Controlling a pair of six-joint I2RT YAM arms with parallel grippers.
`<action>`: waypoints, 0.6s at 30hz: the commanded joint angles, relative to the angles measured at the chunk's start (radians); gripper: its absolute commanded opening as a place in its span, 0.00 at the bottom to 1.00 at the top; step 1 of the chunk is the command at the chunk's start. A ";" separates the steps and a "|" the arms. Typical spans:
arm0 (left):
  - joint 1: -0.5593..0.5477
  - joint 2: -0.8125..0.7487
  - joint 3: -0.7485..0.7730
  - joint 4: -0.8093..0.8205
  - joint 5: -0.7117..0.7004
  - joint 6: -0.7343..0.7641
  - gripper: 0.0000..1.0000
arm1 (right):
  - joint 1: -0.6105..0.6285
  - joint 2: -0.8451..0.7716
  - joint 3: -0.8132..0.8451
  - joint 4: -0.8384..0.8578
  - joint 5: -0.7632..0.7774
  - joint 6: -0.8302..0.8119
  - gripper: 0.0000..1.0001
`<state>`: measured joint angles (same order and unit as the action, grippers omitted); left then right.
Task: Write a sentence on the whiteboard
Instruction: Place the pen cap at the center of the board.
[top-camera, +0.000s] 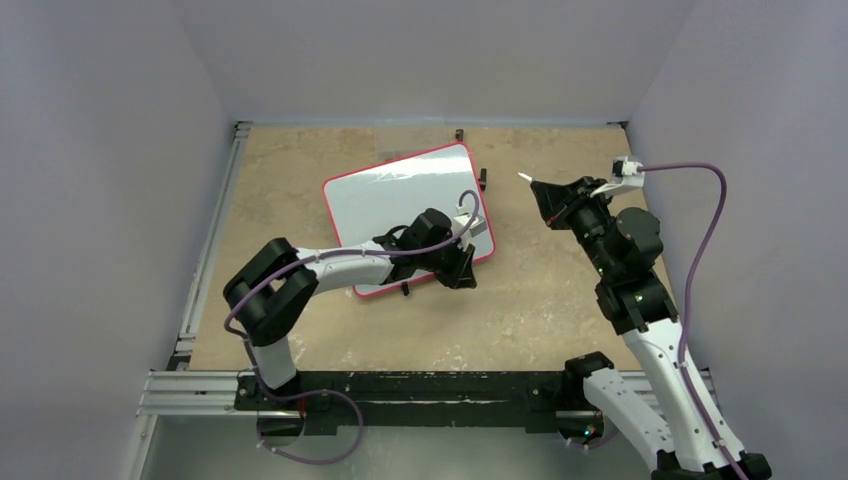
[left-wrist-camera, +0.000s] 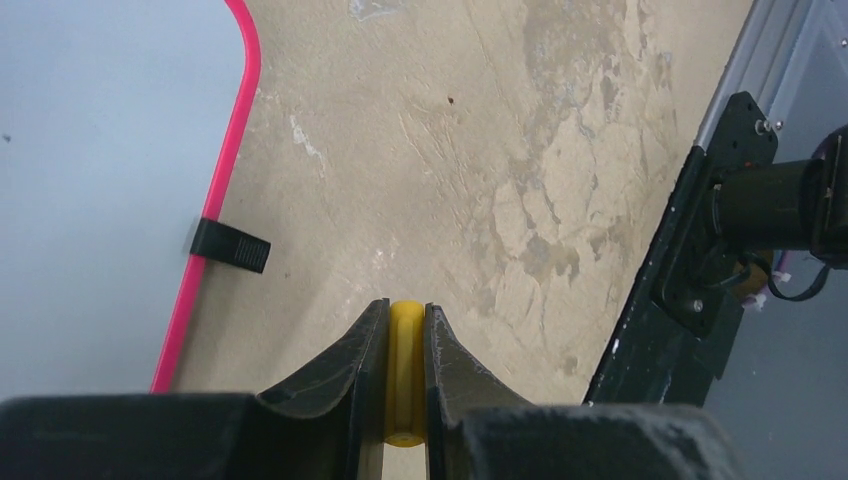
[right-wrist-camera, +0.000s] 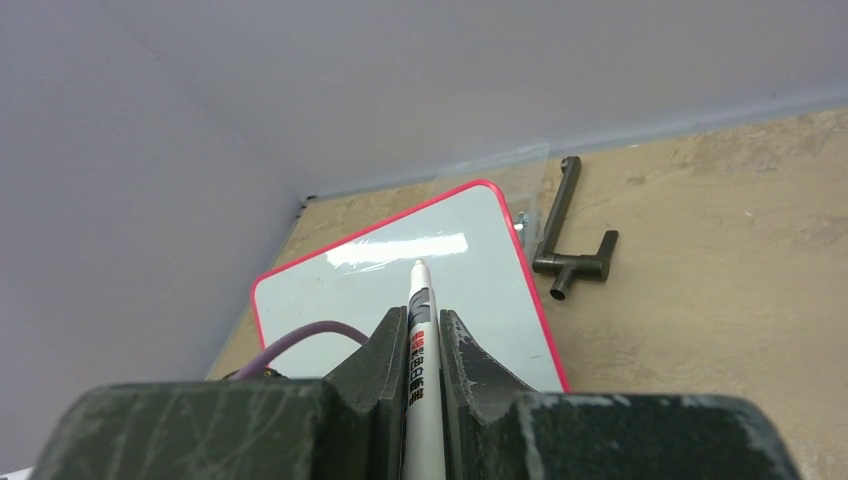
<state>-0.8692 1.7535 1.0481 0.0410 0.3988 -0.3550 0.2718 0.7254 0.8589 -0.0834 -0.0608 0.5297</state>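
The whiteboard (top-camera: 395, 200) lies tilted on the table, with a pale glossy face and a red-pink rim. No lettering shows on it, so the sentence is not in view. My left gripper (top-camera: 462, 270) sits at the board's near right corner, shut on a yellow marker cap (left-wrist-camera: 406, 360). The board's rim (left-wrist-camera: 243, 110) and a black clip (left-wrist-camera: 230, 246) show to its left. My right gripper (top-camera: 548, 198) hovers right of the board, shut on a white marker (right-wrist-camera: 421, 340). The marker's tip (top-camera: 524, 177) points toward the board (right-wrist-camera: 480, 290) and stays above it.
A black T-shaped handle (right-wrist-camera: 575, 250) lies on the table by the board's far right edge. A small black part (top-camera: 458, 133) sits near the back wall. The right arm's base and black rail (left-wrist-camera: 700, 250) stand along the table's front edge.
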 joint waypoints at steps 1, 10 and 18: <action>-0.019 0.062 0.069 0.120 -0.034 -0.011 0.00 | -0.006 -0.013 -0.010 0.032 0.053 -0.042 0.00; -0.037 0.159 0.094 0.190 -0.058 -0.015 0.00 | -0.006 -0.001 -0.014 0.040 0.022 -0.060 0.00; -0.051 0.186 0.097 0.216 -0.064 -0.016 0.03 | -0.005 0.016 -0.007 0.039 -0.007 -0.059 0.00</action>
<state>-0.9073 1.9297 1.1065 0.1837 0.3447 -0.3603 0.2718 0.7425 0.8455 -0.0826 -0.0475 0.4862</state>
